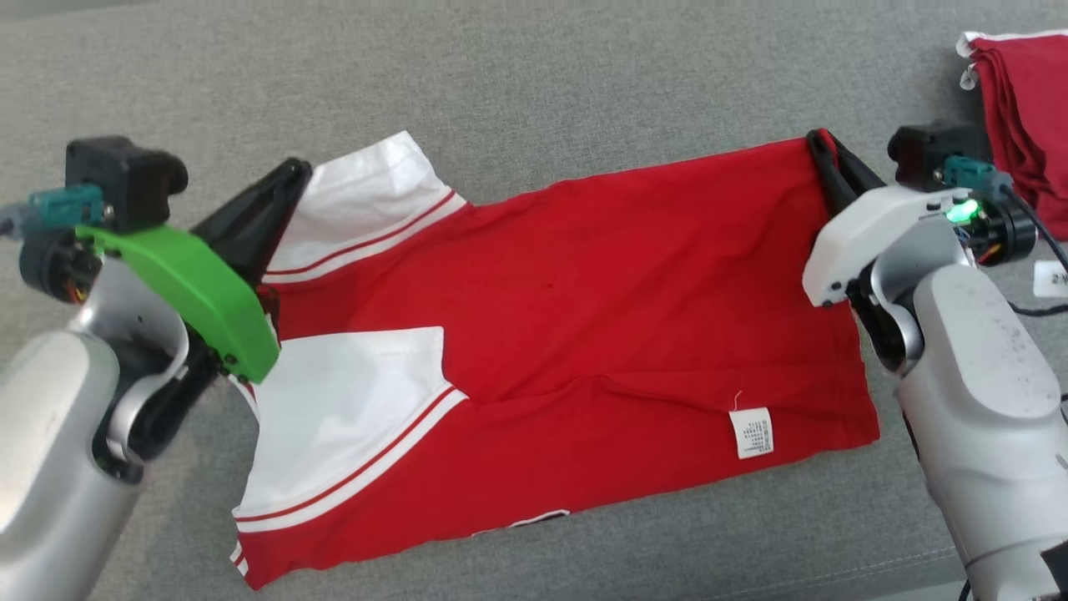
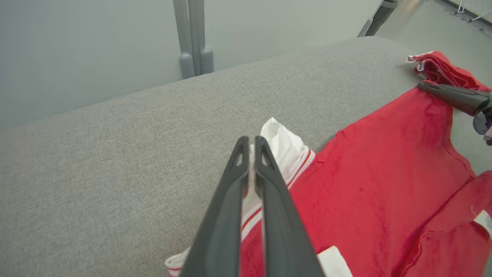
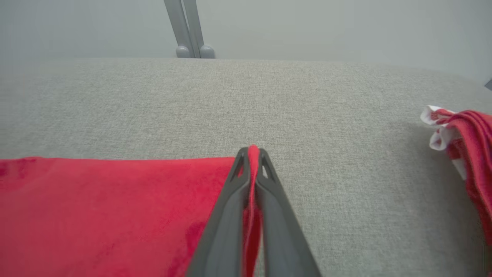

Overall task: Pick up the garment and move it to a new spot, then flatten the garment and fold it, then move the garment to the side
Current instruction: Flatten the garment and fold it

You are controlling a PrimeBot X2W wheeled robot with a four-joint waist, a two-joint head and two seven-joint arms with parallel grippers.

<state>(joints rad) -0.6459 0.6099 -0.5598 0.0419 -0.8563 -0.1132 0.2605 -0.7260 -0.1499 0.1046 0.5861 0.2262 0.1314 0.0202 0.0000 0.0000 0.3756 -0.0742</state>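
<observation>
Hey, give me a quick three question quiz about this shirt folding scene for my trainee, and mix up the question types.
1. True or false: the left tool and right tool both stand open above the garment.
2. What does the left tool pinch? A: white sleeve; B: care label; C: red hem corner.
3. Fill in: the folded red pile lies on the robot's far ____.
Key: 1 false, both are shut on it; 2 A; 3 right.

On the fabric surface (image 1: 501,75) the garment (image 1: 584,292) lies left of a folded pile (image 1: 1030,100).
</observation>
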